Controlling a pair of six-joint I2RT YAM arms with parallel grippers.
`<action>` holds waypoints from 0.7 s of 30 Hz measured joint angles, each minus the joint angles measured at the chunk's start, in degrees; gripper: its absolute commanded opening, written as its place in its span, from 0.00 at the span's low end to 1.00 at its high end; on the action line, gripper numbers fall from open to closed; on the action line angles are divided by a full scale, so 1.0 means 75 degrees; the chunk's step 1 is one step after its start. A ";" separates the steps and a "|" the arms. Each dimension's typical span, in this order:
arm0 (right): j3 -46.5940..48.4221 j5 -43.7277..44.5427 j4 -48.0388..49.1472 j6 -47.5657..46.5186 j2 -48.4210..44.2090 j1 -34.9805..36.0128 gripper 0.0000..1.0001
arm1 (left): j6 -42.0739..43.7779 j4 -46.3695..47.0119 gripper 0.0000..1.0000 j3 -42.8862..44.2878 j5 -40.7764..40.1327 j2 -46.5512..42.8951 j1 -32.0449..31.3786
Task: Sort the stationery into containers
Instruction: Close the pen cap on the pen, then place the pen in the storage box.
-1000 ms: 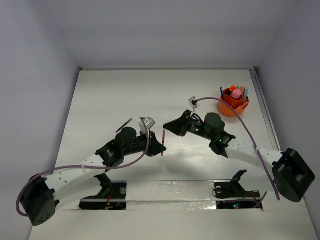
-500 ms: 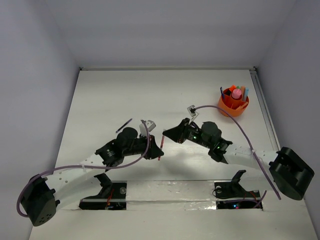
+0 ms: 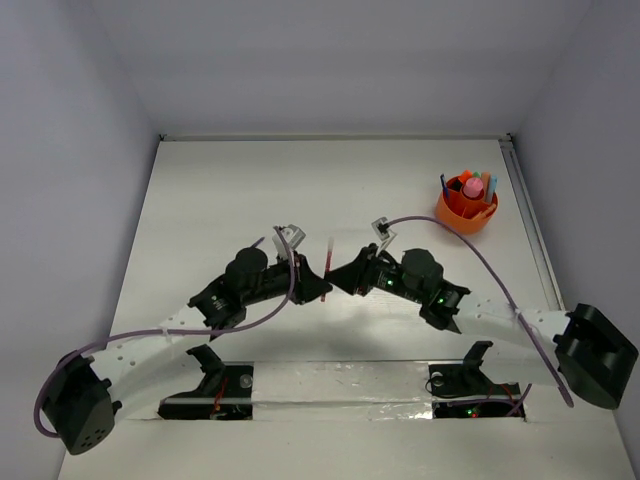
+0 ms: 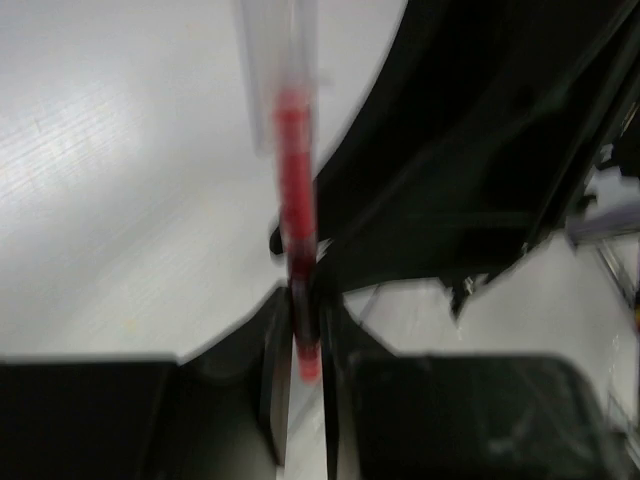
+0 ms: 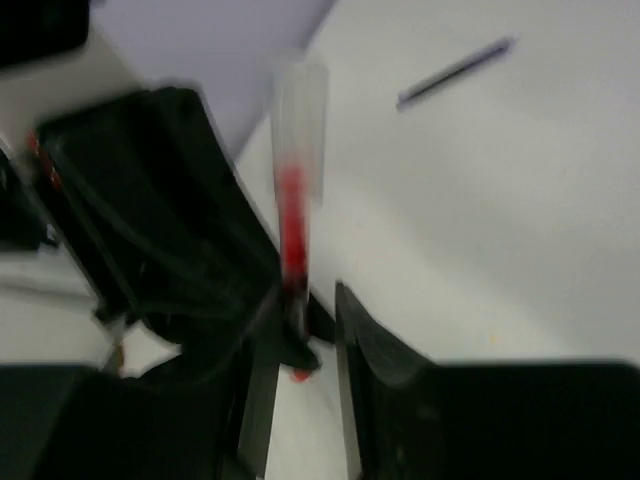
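Light, stiff, slick red pen (image 4: 290, 150), pinched in the left claw (image 4: 300, 312); the right claw (image 5: 303, 300), jaws apart, should take it mid-barrel.

Over the last second the left pincer (image 3: 318, 285) has held the red pen (image 3: 329, 262) nearly still above the surface (image 3: 220, 190). The right pincer (image 3: 338, 280) has swung down-left to meet it. It now seems to straddle the pen loosely, though blur hides any contact.

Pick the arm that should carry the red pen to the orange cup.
Right. The orange cup sits far right, on that arm's side. The right fingers, open, bracket the red pen, which the left fingers hold clamped at mid-table.
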 measured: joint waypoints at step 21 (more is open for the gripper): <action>0.1131 -0.2037 -0.4179 -0.1821 -0.2154 -0.1323 0.67 | -0.0434 0.3500 0.00 -0.0796 -0.0175 -0.0239 0.0318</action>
